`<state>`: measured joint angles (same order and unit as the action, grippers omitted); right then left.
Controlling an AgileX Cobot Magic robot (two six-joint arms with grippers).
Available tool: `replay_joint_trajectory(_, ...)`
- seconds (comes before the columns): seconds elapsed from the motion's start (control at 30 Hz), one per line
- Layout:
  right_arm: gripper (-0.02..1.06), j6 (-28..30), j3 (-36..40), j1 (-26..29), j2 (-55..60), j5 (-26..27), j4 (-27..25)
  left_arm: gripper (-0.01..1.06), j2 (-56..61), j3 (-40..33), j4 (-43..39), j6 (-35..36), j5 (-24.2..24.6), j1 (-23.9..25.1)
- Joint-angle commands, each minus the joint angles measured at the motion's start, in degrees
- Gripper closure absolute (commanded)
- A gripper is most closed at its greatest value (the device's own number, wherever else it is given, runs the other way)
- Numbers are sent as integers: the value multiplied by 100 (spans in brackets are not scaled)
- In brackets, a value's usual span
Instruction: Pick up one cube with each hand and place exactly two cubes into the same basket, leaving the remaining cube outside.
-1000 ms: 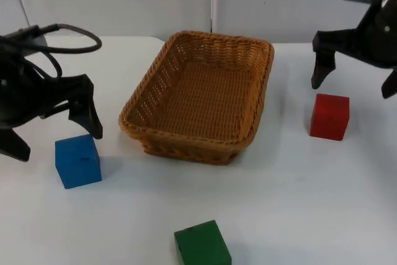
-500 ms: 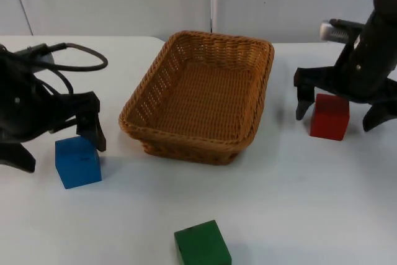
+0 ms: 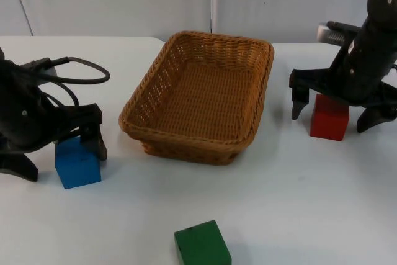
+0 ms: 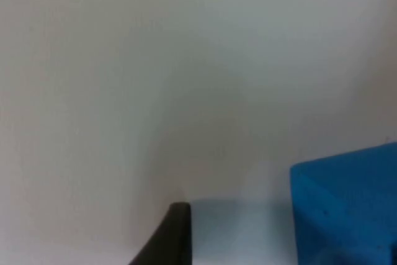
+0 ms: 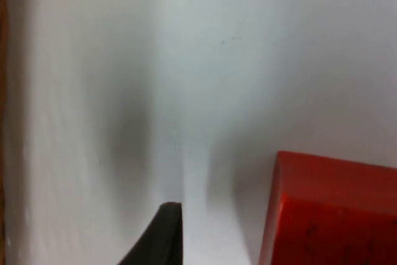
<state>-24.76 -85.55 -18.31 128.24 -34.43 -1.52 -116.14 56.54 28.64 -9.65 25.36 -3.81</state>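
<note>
From the top view, you have brought both arms lower: the left gripper (image 3: 60,153) now straddles the blue cube (image 3: 77,162) wide open, the right gripper (image 3: 335,110) likewise over the red cube (image 3: 329,118) beside the empty basket (image 3: 200,144). The left wrist view has blue cube (image 4: 347,206) just beside the fingertip (image 4: 169,235), ungrasped; the right wrist view has red cube (image 5: 332,209) the same, so you should close both next.

The green cube (image 3: 202,247) was cut off by the top view's lower edge. The left claw (image 3: 61,158) hid the blue cube's (image 3: 77,162) upper part, and the right claw (image 3: 333,113) hid the red cube's (image 3: 329,121) top. Both wrist views cut their cubes off at the edge.
</note>
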Motion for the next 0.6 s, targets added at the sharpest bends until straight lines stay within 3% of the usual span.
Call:
replay_joint_trajectory(0.0,2,-24,-21,-24,67,103,-5,0,-89,-7,78,-65,-82,-30)
replay_joint_trajectory(0.57,6,-24,-21,-24,67,186,-15,0,-92,-7,122,-340,-425,-304)
